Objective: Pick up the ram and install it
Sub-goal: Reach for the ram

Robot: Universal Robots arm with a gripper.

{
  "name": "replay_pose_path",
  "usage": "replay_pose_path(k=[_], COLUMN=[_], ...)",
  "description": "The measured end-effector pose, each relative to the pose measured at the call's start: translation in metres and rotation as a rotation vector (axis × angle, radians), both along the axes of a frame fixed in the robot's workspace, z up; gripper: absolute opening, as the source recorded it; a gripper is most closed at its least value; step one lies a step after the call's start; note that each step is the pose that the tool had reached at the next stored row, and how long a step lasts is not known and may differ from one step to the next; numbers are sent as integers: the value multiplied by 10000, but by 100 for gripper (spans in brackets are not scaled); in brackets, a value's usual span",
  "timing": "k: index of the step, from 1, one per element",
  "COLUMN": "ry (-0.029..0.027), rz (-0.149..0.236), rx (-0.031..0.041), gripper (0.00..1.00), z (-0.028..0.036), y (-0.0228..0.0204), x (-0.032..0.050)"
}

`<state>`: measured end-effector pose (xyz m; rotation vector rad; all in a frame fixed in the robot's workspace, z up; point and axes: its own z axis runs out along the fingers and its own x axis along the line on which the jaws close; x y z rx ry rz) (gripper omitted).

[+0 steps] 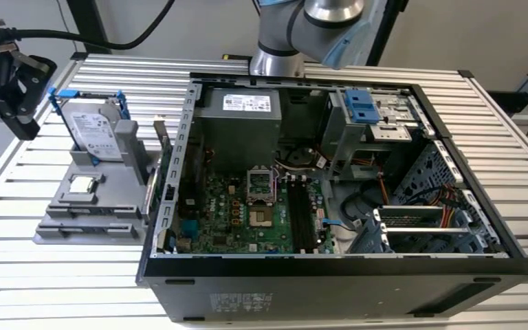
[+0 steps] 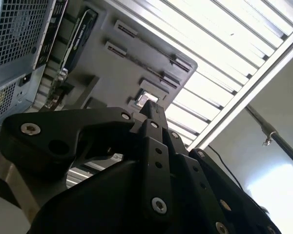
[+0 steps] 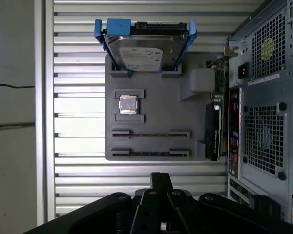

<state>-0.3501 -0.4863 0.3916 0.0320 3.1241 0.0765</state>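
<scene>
First wrist view had the tool [image 3: 161, 179] looking down over the grey holder [image 3: 156, 97]. Its fingers were pressed together with nothing between them. From where I stood it hung raised and well apart from the holder, off the holder's side at the exterior view's left.

The ram [image 3: 214, 131] was at the near end of the holder. It stood on its long edge in the slotted mounts there. So the ram lay towards the exterior view's front. Its long axis ran left to right, along the holder's two slotted mounts.

A hard drive [image 3: 141, 53] in a blue frame stood at the holder's far end. The holder itself sat on the ribbed tabletop [image 3: 73, 122].

The arm [image 1: 324, 24] rose from behind the case and went out of sight overhead. The tool came back into view by the holder with its wrist tipped downward, and I judged the pickup not yet begun.
</scene>
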Motion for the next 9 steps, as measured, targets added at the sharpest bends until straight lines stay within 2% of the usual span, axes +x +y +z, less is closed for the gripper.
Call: replay_pose_path(k=[7, 9], ry=[-1, 0], rz=[16, 148], rx=[0, 0], gripper=[0, 0], z=[0, 0], y=[-1, -1], x=[0, 0])
